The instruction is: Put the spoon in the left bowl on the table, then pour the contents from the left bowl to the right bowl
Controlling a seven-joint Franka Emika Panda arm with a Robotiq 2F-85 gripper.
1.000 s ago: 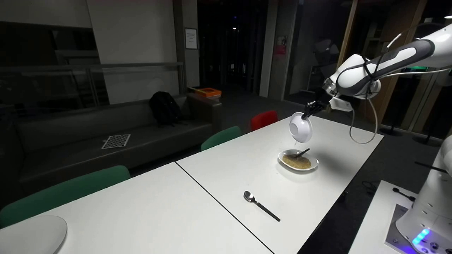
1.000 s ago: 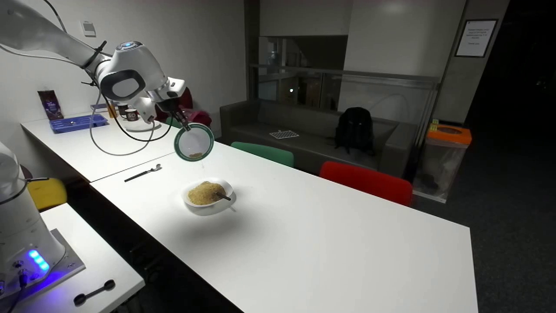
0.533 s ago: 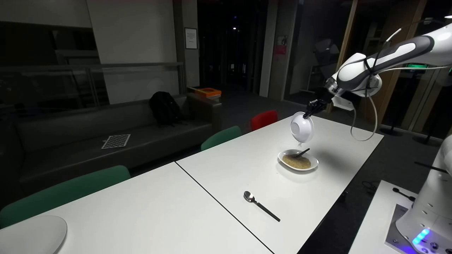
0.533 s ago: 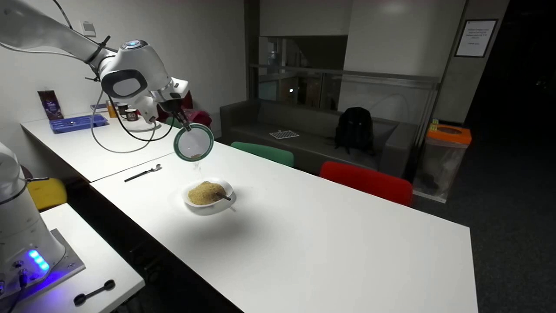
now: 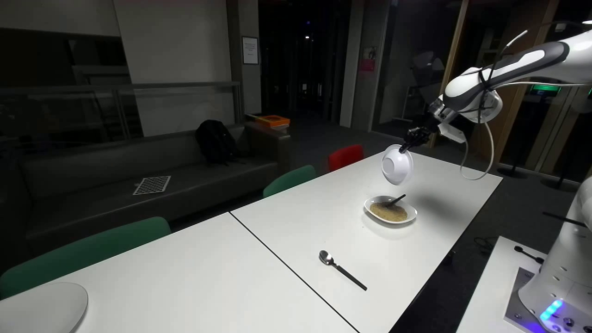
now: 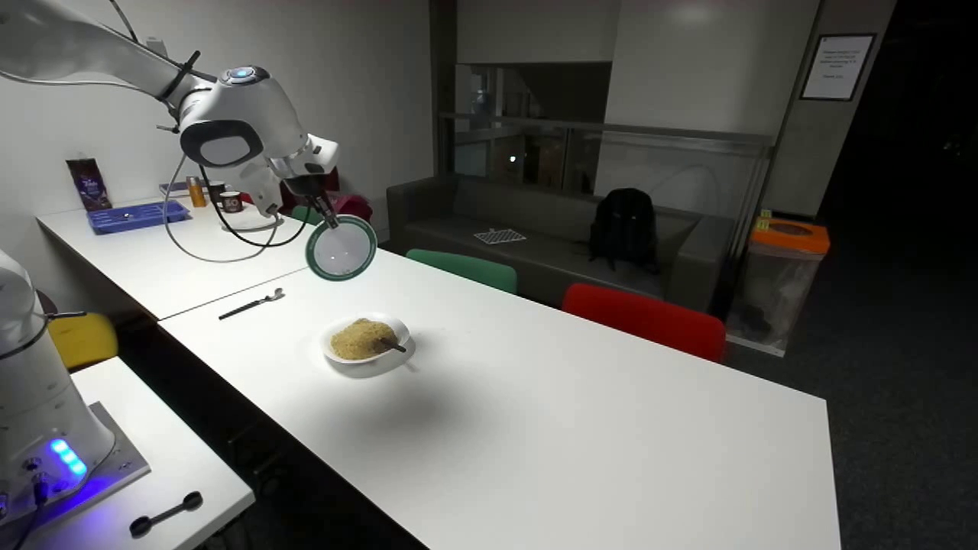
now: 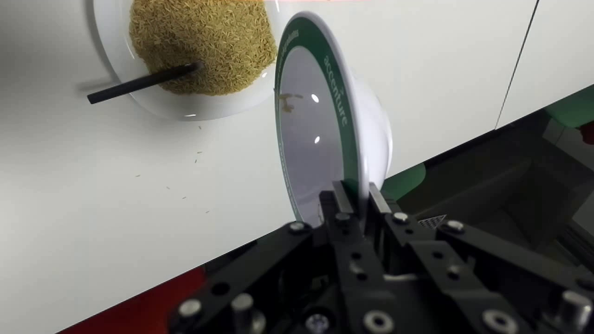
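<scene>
My gripper is shut on the rim of the left bowl, which has a green band and a white outside. In both exterior views this left bowl hangs tipped on its side above the right bowl. A few tan grains cling to its inner wall. Below, the white right bowl stands on the table with a mound of tan contents. The dark handle of the spoon sticks out of that mound and over the rim; its head is buried.
A silver spoon with a black handle lies on the table, apart from the bowls. Loose grains are scattered near the right bowl. Green and red chairs line the far edge. A blue tray sits on the adjoining table.
The left bowl has risen slightly and turned further over. Grains were trickling from it before; none are falling now, and the small heap seen inside it is gone.
</scene>
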